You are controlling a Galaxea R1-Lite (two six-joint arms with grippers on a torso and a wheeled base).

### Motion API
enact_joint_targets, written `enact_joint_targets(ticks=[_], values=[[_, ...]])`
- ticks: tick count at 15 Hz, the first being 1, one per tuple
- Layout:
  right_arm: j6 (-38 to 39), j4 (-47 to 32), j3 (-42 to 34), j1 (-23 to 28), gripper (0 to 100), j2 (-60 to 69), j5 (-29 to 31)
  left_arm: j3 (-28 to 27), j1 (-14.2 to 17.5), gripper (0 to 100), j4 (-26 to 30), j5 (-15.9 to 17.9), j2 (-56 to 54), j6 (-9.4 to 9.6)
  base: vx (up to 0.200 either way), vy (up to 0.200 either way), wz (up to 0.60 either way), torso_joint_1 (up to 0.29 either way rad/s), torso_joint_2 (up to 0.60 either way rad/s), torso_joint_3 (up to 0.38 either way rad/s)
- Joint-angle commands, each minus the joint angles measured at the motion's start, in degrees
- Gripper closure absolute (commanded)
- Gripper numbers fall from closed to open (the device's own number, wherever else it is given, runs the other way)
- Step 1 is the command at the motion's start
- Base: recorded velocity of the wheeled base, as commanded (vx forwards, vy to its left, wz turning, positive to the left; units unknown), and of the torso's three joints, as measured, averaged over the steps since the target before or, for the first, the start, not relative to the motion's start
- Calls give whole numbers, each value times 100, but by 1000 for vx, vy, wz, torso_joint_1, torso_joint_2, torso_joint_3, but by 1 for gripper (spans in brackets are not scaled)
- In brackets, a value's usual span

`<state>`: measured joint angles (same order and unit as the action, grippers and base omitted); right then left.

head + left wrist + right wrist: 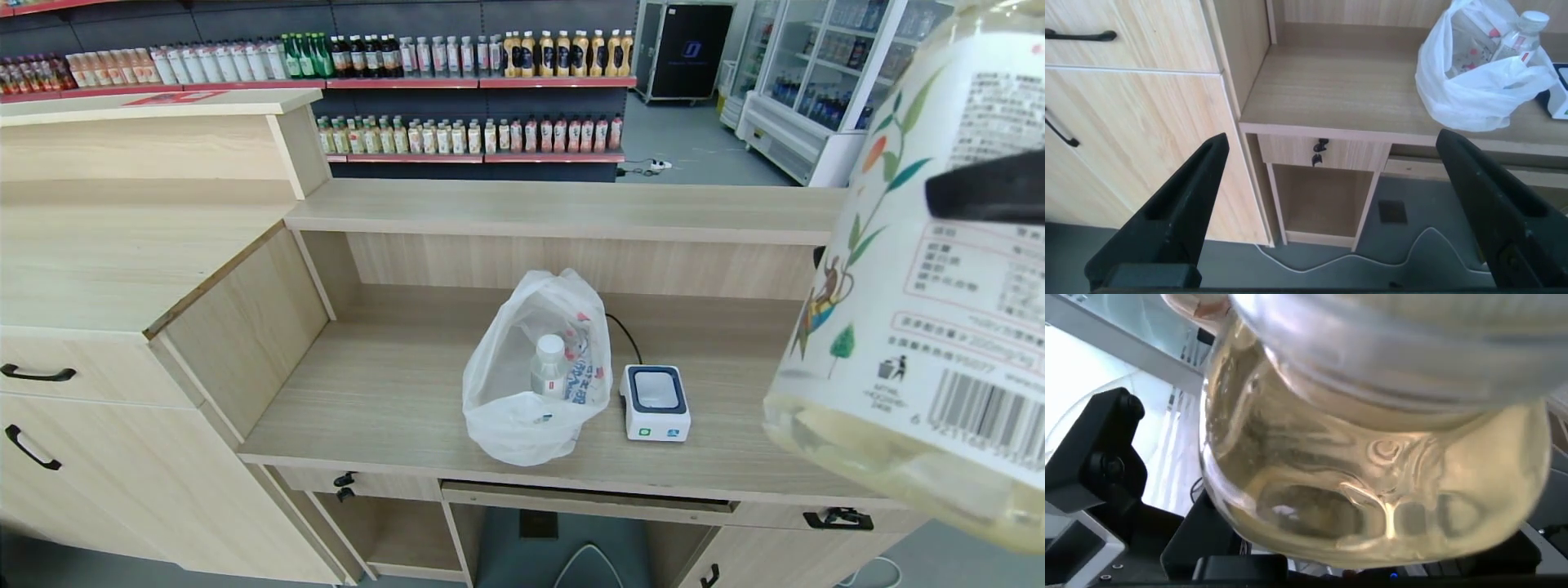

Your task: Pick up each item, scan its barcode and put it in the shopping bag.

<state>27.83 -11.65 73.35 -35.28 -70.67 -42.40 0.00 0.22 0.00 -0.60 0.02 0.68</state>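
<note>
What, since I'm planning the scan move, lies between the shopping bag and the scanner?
Nothing: the head view shows just a sliver of bare counter between shopping bag and scanner; the scanner's cable trails off behind.

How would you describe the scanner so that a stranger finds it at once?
Look at the low wooden counter. To the right of the white shopping bag stands the scanner: a small white box with a dark window on top, the only hard, boxy thing there.
</note>
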Motion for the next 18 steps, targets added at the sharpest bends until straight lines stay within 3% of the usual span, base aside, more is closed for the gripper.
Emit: enact_joint_targets(ticks=[1, 9, 18], values=[[3, -4, 206, -23, 100, -131, 48, 0, 4, 0, 0, -2, -2, 2, 0, 0, 0, 0, 0, 0], [21, -575, 408, -656, 100, -184, 724, 0, 4, 0, 0, -2, -2, 2, 0, 0, 0, 0, 0, 0], [29, -575, 303, -770, 100, -70, 759, 0, 4, 0, 0, -2, -2, 2, 0, 0, 0, 0, 0, 0]])
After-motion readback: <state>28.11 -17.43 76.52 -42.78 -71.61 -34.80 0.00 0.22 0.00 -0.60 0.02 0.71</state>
